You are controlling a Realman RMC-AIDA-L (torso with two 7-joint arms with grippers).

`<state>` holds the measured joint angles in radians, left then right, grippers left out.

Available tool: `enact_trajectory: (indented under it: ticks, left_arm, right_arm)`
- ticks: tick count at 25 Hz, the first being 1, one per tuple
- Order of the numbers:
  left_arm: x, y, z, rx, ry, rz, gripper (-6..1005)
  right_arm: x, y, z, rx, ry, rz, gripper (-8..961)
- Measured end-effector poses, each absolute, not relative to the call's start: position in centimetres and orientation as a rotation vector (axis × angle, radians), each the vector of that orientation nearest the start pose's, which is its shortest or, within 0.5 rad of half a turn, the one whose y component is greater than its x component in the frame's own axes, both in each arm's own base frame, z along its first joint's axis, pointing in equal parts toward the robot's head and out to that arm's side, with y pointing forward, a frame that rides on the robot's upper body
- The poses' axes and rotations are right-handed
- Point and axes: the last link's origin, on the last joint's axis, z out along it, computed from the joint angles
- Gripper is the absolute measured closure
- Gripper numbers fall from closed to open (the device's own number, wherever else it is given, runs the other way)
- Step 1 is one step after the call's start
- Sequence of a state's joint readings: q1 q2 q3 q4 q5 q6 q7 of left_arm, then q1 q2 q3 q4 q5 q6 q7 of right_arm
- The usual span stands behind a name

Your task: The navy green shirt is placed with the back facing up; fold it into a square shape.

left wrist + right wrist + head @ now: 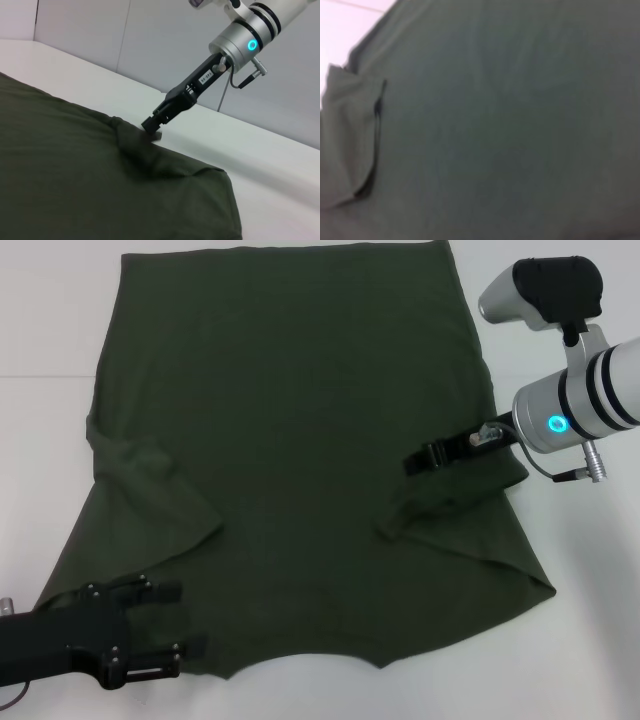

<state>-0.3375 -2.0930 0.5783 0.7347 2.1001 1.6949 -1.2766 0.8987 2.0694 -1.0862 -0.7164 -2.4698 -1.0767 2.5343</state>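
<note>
The navy green shirt [290, 420] lies spread on the white table, plain side up, with both sleeves turned inward onto the body. My right gripper [424, 456] reaches in from the right and hovers just above the right sleeve fold [450, 495]. In the left wrist view the right gripper [152, 128] is opening above that cloth. My left gripper [172, 620] rests at the shirt's near left corner, fingers [163, 592] spread over the hem. The right wrist view shows mostly shirt [510, 120] with the far folded sleeve [350, 140].
White table [50, 330] surrounds the shirt on all sides. A grey wall [150, 35] rises behind the table in the left wrist view. A cable hangs off the right arm's wrist [575, 472].
</note>
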Motion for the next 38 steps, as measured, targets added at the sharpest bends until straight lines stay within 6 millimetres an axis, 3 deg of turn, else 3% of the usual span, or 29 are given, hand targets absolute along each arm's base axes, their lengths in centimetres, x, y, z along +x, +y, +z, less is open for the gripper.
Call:
enact_trajectory:
  ticks: [5,10,15,19,20,26,29,33,38]
  left_arm:
    - [-31.6,26.4,1.3,-2.697,-0.681,-0.654,192]
    - [-31.5,26.3,1.3,-2.698,-0.682,-0.655,193]
    - [-31.5,26.4,1.3,-2.698,-0.682,-0.656,193]
    - [-31.5,26.5,1.3,-2.697,-0.678,-0.659,193]
    - [-31.4,26.5,1.3,-2.697,-0.678,-0.659,193]
    - [-31.3,26.6,1.2,-2.697,-0.674,-0.667,193]
    - [-31.2,26.7,1.1,-2.699,-0.672,-0.669,193]
    - [-31.1,26.9,1.1,-2.702,-0.666,-0.669,193]
    - [-30.8,27.1,1.1,-2.705,-0.660,-0.671,193]
  right_arm:
    - [18.1,43.6,-3.1,-2.405,1.300,0.093,777]
    - [19.7,43.4,-2.0,-2.330,1.419,0.208,534]
    - [23.6,42.1,-0.1,-2.169,1.608,0.461,352]
    - [27.3,39.9,1.4,-1.995,1.755,0.783,192]
    - [29.1,38.7,1.9,-1.895,1.804,0.935,151]
    - [32.4,36.0,2.1,-1.671,1.886,1.147,152]
    - [32.9,35.1,1.3,-1.612,1.902,1.206,150]
    - [33.2,34.6,-0.4,-1.571,1.880,1.201,148]
    - [33.6,34.7,-1.1,-1.542,1.855,1.157,132]
